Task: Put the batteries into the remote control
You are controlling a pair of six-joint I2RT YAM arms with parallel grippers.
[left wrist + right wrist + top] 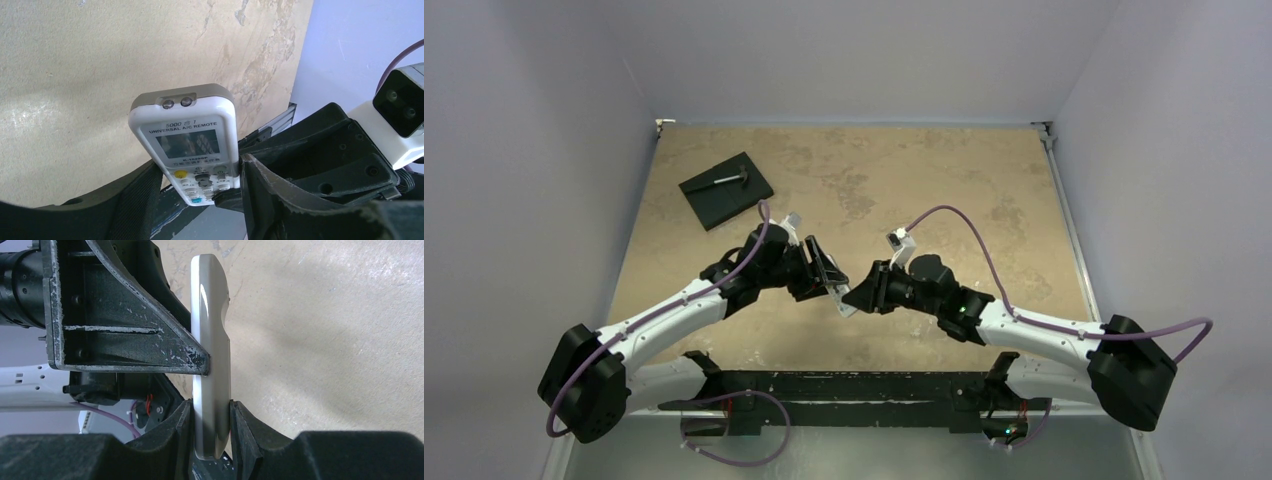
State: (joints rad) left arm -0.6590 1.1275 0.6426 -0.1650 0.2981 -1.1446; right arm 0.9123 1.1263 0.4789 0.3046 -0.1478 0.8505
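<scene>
The remote control (185, 135) is a slim white handset held up off the table between both grippers. Its screen and buttons face the left wrist camera. My left gripper (200, 185) has a finger at each long edge of it, and the right finger (260, 185) presses that edge. My right gripper (211, 425) is shut on its lower end, one finger on the white front and one on the grey back (220, 340). In the top view the two grippers (829, 275) (856, 297) meet at the table's middle front. The batteries are not in view.
A black square slab (709, 200) lies at the back left with a small grey hammer-like tool (729, 180) on it. The beige table (944, 180) has walls on three sides. The black frame of the arm bases (844, 385) runs along the near edge.
</scene>
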